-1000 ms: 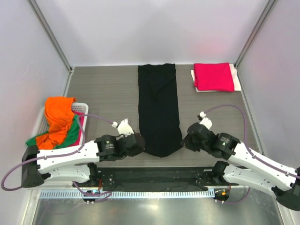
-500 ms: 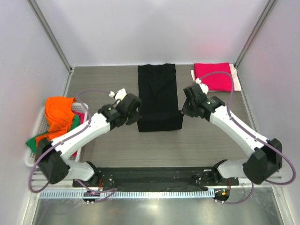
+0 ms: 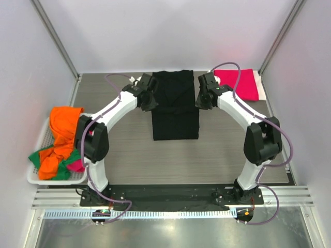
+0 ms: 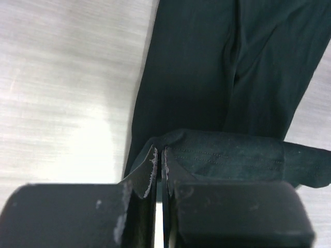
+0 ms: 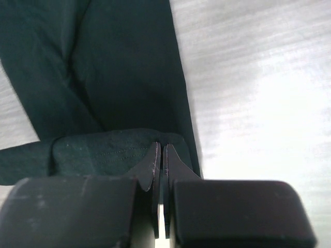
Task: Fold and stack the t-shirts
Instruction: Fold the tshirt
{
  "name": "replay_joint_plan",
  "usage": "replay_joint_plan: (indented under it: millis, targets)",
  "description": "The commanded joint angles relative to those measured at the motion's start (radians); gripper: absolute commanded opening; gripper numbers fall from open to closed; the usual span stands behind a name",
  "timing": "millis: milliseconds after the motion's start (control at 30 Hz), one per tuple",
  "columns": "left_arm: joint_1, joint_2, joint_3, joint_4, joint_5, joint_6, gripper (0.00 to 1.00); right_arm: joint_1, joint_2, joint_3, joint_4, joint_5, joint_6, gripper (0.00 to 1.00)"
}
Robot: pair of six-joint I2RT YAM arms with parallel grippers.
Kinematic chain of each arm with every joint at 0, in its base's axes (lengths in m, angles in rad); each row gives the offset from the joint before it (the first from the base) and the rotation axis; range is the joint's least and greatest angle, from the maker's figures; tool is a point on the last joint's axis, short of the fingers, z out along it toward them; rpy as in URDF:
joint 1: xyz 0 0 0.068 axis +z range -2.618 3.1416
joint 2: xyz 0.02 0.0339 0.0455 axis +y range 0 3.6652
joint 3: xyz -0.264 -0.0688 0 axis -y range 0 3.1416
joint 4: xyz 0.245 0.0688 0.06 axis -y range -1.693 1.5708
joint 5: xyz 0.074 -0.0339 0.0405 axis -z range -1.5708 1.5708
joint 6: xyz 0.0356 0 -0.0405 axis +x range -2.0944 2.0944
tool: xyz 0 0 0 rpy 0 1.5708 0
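The black t-shirt [image 3: 175, 111] lies as a narrow strip in the middle of the table, its near end lifted and carried over toward the far end. My left gripper [image 3: 150, 99] is shut on the left corner of the black hem [image 4: 217, 155]. My right gripper [image 3: 198, 98] is shut on the right corner of that hem [image 5: 111, 150]. Both hold the hem a little above the lower cloth layer. A folded crimson-pink t-shirt [image 3: 243, 83] lies at the far right. Orange [image 3: 64, 129], green [image 3: 51, 155] and pink [image 3: 77, 165] shirts sit in the basket.
A white mesh basket [image 3: 36, 170] stands at the table's left edge. A white sheet [image 3: 261, 93] lies under the crimson-pink shirt. Grey walls with metal posts close in the back and sides. Both arms stretch far across the table.
Both grippers have carried the black shirt's near hem away from the front edge toward the far end, folding the strip over itself. The strip now looks much shorter.
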Motion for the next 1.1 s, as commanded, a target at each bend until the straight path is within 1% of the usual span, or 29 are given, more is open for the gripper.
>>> replay_joint_plan:
  millis: [0, 233, 567, 667, 700, 733, 767, 800, 833, 867, 900, 933, 967, 1000, 1033, 1067]
  targets:
    - [0.039, 0.066, 0.117, -0.027, 0.046, 0.095, 0.0, -0.023, 0.062, 0.087, 0.029, -0.018, -0.06, 0.01]
    - [0.077, 0.211, 0.272, -0.06, 0.084, 0.153, 0.0, -0.056, 0.199, 0.216, 0.032, -0.047, -0.086, 0.01]
    - [0.116, 0.355, 0.358, -0.06, 0.15, 0.168, 0.01, -0.062, 0.343, 0.317, 0.032, -0.063, -0.065, 0.01]
    - [0.137, 0.417, 0.407, -0.068, 0.176, 0.176, 0.08, -0.071, 0.395, 0.366, 0.01, -0.04, -0.04, 0.02]
    - [0.143, 0.437, 0.471, -0.086, 0.205, 0.182, 0.17, -0.073, 0.41, 0.386, 0.004, -0.041, -0.034, 0.1]
    - [0.151, 0.461, 0.516, -0.109, 0.213, 0.184, 0.22, -0.082, 0.427, 0.436, -0.005, -0.04, -0.028, 0.25]
    - [0.16, 0.525, 0.573, -0.141, 0.219, 0.184, 0.28, -0.085, 0.449, 0.473, -0.023, -0.04, -0.025, 0.59]
    - [0.183, 0.555, 0.716, -0.216, 0.245, 0.185, 0.39, -0.088, 0.493, 0.516, -0.045, -0.04, -0.032, 0.68]
    - [0.194, 0.588, 0.783, -0.253, 0.257, 0.184, 0.45, -0.094, 0.527, 0.637, -0.08, -0.032, -0.034, 0.74]
    - [0.211, 0.624, 0.856, -0.292, 0.266, 0.185, 0.51, -0.097, 0.551, 0.703, -0.164, -0.026, -0.034, 0.76]
    - [0.218, 0.626, 0.928, -0.341, 0.268, 0.188, 0.58, -0.096, 0.579, 0.804, -0.198, -0.029, -0.038, 0.77]
    - [0.223, 0.612, 0.923, -0.344, 0.267, 0.199, 0.61, -0.096, 0.572, 0.82, -0.218, -0.035, -0.038, 0.77]
    - [0.228, 0.543, 0.891, -0.337, 0.254, 0.202, 0.63, -0.085, 0.553, 0.813, -0.212, -0.044, -0.038, 0.77]
    - [0.231, 0.499, 0.841, -0.291, 0.233, 0.202, 0.66, -0.077, 0.494, 0.785, -0.194, -0.05, -0.045, 0.77]
    - [0.231, 0.453, 0.69, -0.256, 0.231, 0.199, 0.68, -0.067, 0.465, 0.712, -0.176, -0.05, -0.054, 0.77]
    - [0.232, 0.399, 0.62, -0.22, 0.231, 0.193, 0.69, -0.047, 0.429, 0.666, -0.134, -0.052, -0.058, 0.77]
